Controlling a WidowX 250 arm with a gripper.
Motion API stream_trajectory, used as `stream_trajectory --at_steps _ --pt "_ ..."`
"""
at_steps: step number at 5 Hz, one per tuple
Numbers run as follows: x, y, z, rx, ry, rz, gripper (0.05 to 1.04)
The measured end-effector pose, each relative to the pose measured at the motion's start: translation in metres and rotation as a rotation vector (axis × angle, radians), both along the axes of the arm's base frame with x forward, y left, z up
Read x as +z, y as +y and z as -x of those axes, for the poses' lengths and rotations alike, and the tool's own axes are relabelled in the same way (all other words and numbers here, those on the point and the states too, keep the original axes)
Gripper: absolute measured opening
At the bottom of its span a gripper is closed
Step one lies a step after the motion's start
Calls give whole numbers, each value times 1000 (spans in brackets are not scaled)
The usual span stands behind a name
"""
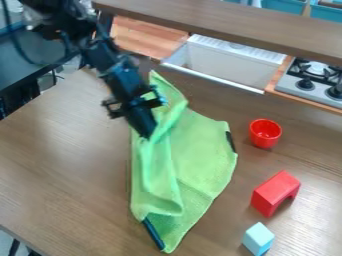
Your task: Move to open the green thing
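One green cloth [207,150] (likely light, limp) is pinched at its folded flap [157,185]; the gripper [146,135] is nearly shut and grips it.

The green cloth [204,152] lies rumpled and partly folded over, under the tip of the gripper [146,136] and spread mostly to the view's right of it and below it. 1 pointed corner reaches up past the gripper; another points down, well below it. A long fold runs down from beside the gripper's tip. 2 dark strips show at the edges, 1 [153,233] below the gripper, 1 [230,141] to its right in the view.
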State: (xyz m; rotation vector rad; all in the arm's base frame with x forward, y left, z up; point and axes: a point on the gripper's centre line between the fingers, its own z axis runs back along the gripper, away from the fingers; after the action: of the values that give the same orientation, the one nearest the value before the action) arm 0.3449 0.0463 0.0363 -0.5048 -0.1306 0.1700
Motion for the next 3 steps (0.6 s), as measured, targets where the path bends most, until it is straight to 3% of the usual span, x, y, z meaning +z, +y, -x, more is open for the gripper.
stream_trajectory --at_steps 2,3 --pt "-2 39 31 8 34 17 55" --pt "14 56 42 34 -2 26 55"
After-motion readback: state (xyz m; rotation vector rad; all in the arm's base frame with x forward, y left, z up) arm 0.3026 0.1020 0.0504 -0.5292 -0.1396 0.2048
